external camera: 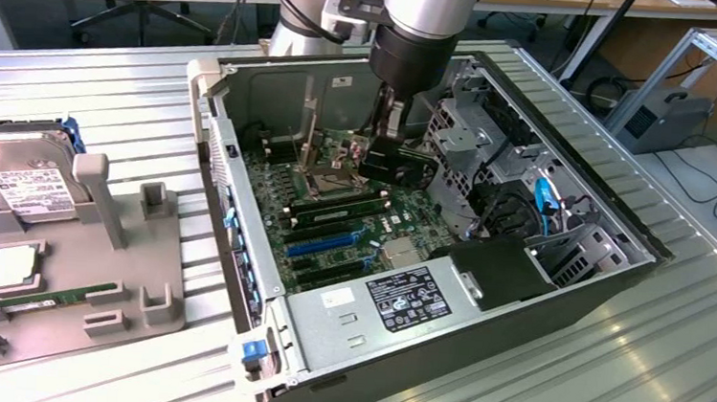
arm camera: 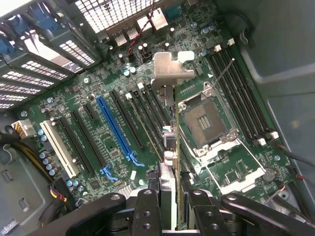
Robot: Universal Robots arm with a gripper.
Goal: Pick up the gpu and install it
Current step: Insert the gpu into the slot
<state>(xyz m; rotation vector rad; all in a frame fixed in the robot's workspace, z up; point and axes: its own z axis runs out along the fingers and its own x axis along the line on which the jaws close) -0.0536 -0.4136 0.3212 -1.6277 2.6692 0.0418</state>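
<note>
While the open grey steel computer case (external camera: 278,89) lies on its side on the ribbed aluminium table (external camera: 627,376), we see the silver-and-black robot arm (external camera: 425,14) reaching straight down into it, a posture that we judge lets a card meet the board squarely. Beneath the jaws spreads the green motherboard (arm camera: 74,93), face up so that every slot is open to an approach from above. Well apart from the jaws, outside the case, sits the grey moulded parts tray (external camera: 134,279), where a boxy silver hard drive with a white label (external camera: 21,184) leans in its cradle. We take it the tray keeps parts at known spots for picking.

The black gripper (arm camera: 172,216) has its jaws pressed onto the two flat faces of the gpu (arm camera: 171,142), a thin dark expansion card with a silvery metal bracket, seen edge-on between them. It is above the board and, as far as we can tell, not yet seated. A hold on the faces leaves the card's edges free.

To one side of the jaws runs the long blue expansion slot (arm camera: 115,128), and to the other sits the square silver processor socket (arm camera: 204,123). The card is turned at an angle to the black slots just below it, which we read as not yet aligned with a slot.
</note>
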